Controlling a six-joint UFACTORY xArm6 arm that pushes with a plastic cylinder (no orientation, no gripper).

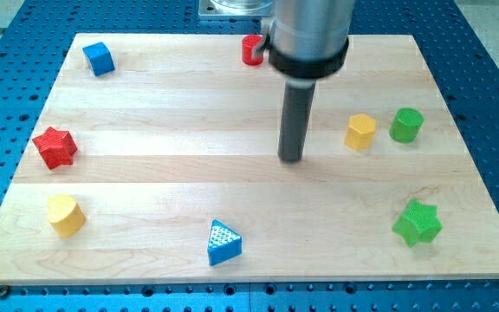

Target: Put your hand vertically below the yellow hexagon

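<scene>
A light wooden board (189, 173) lies on a blue table (16, 52). The yellow hexagon (360, 132) stands upright near the view's right, beside the green cylinder (405, 125). My tip (291, 159) sits to its left, touching nothing.

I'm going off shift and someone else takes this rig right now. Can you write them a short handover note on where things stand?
My tip: on the board near its middle, touching no block.
Yellow hexagon: to the view's right of my tip and slightly higher, with the green cylinder just beyond it.
Done: nothing settled yet; my tip is beside the hexagon, not below it.
Left: move my tip toward the view's right and bottom, into the bare wood straight under the hexagon, stopping short of the green star.
The other yellow block, at the view's lower left, is not the target.
</scene>
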